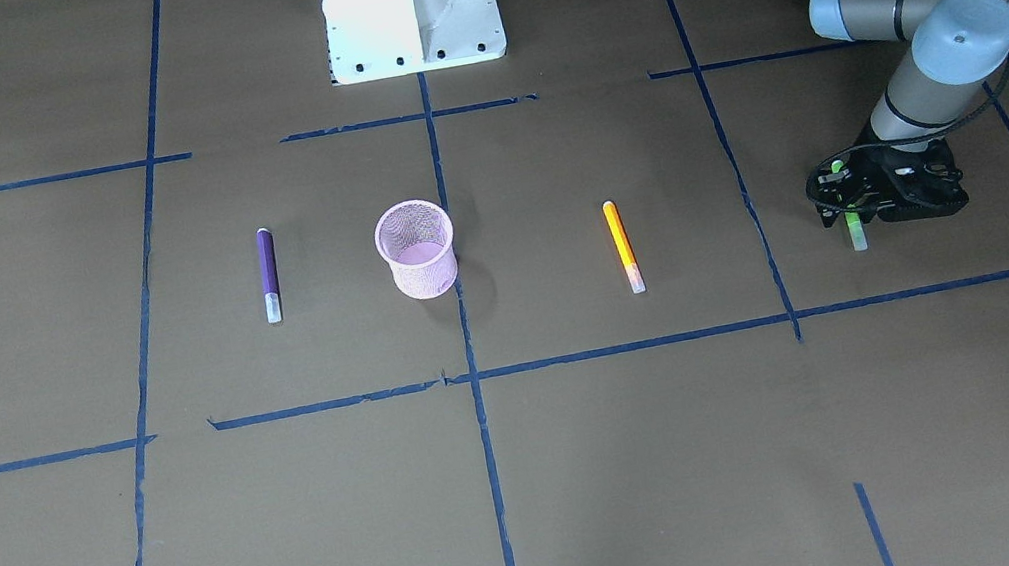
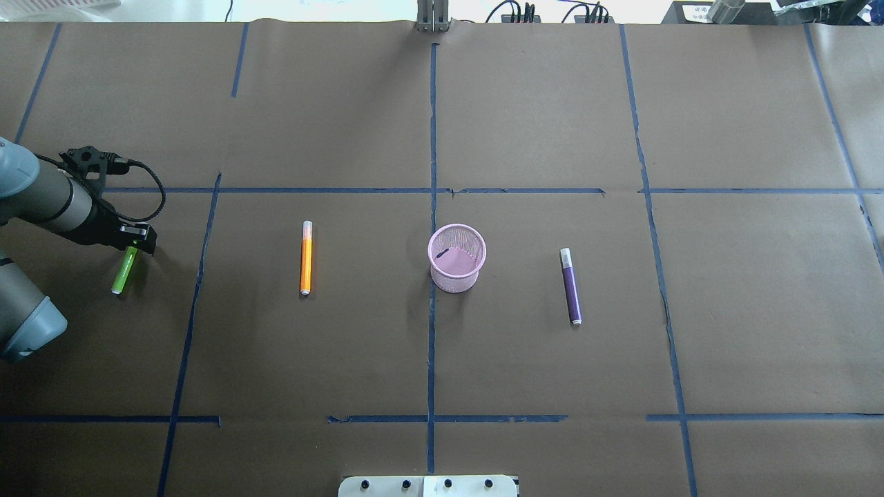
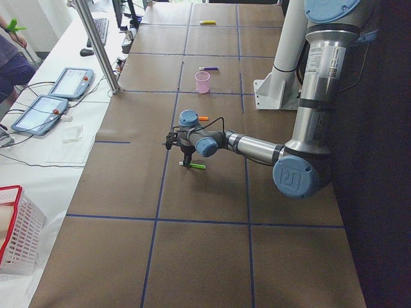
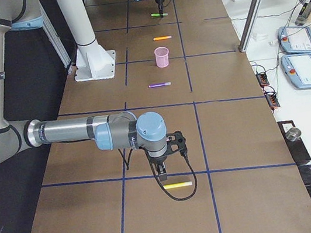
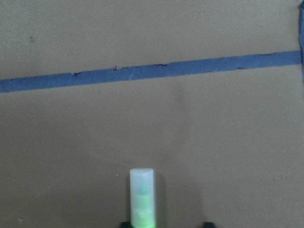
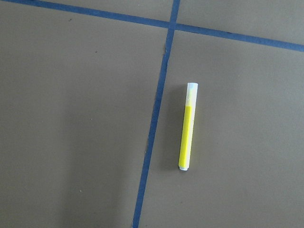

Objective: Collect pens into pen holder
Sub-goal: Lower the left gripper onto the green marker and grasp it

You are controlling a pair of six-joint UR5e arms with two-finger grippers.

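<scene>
Front view: left gripper [image 1: 846, 203] straddles the green pen [image 1: 858, 237], well apart from the pen holder [image 1: 416, 248].

Left wrist view: jaws spread, pen off-centre (nearer one finger). From where I stand, closing could skew it.

Right side view: right gripper [image 4: 162, 171] hangs over the yellow pen [image 4: 178, 185]; whether it is spread or clenched cannot be told.

Pens: 4 total, 1 per colour.
- purple pen [image 1: 268, 275] x1
- orange pen [image 1: 623, 246] x1
- green pen [image 2: 124, 271] x1
- yellow pen [image 6: 186, 126] x1

Pen holder [image 1: 416, 248]: 1, pink mesh.

Robot arms: 2, i.e. left arm [image 1: 926, 4] and right arm [image 4: 75, 130].
Grippers: 2, 1 per arm, i.e. left gripper [image 2: 136, 243] and right gripper [image 4: 163, 173].
White pedestal [image 1: 410, 4]: 1.

Side bench, operators' side:
- tablets x2: near tablet [image 3: 38, 114], far tablet [image 3: 72, 82]
- red-rimmed white basket [image 3: 19, 237] x1
- person [image 3: 13, 58] x1, only partly in view
</scene>
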